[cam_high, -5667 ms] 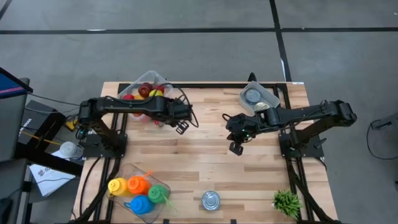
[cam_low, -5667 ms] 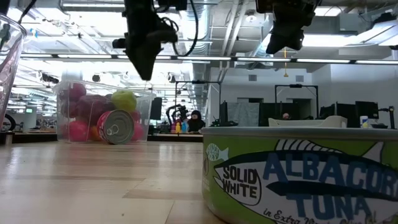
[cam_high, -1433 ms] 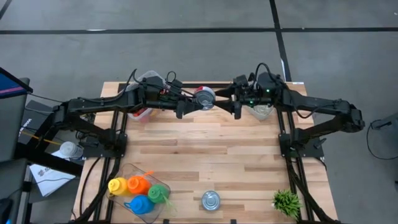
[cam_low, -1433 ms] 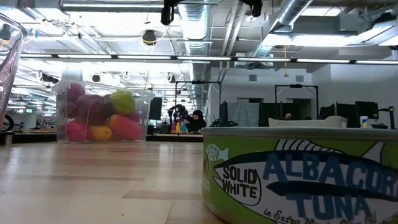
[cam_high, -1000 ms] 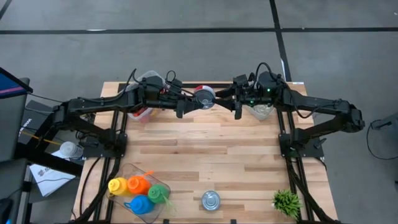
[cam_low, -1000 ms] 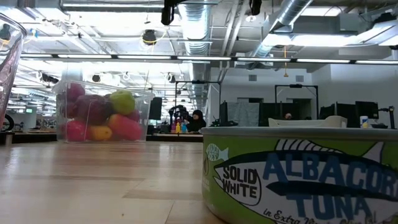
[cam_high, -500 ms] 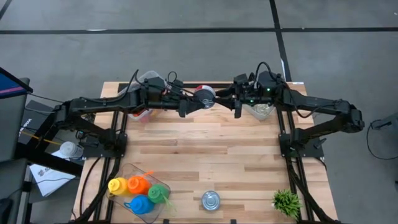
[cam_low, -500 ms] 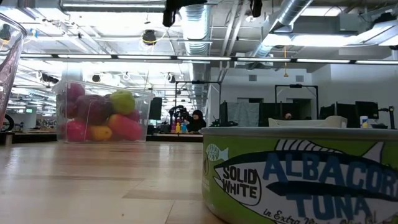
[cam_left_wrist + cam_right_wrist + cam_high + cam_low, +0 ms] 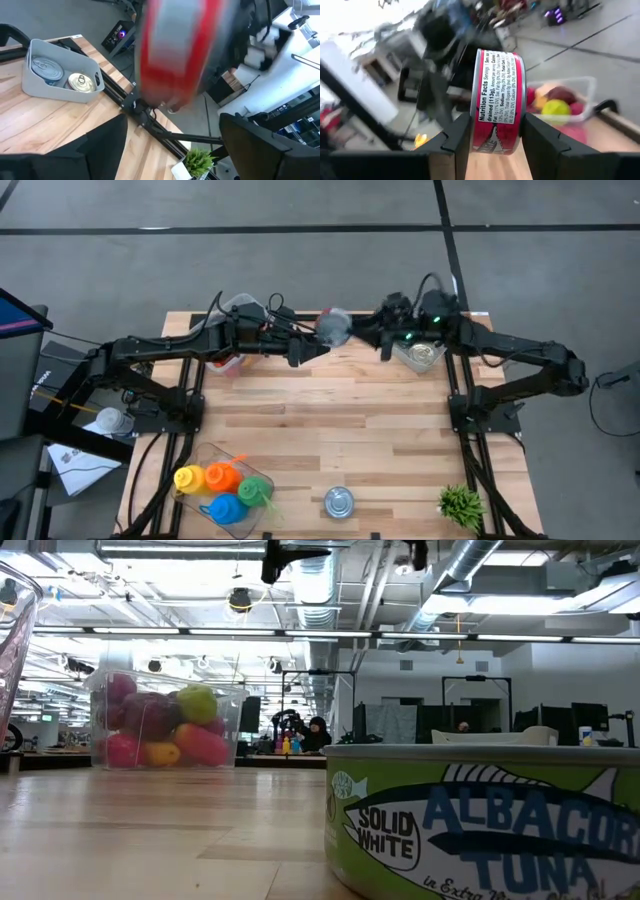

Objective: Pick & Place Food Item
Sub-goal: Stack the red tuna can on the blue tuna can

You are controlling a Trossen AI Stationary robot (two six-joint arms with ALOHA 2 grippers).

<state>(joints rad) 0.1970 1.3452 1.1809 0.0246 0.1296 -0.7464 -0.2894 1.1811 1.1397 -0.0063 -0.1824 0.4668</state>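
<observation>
Mid-handover above the table's far edge, we saw the right gripper clamped on the red-labelled can between its fingers, while the left gripper stood wide, the can just beyond its fingertips. A second earlier both had flanked it; next, we judged, came carrying it to the grey bin.

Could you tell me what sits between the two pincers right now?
In the high view, the red can, held by the right pincer; the left pincer stands open beside it.

Bare table centre — bins at corners
</observation>
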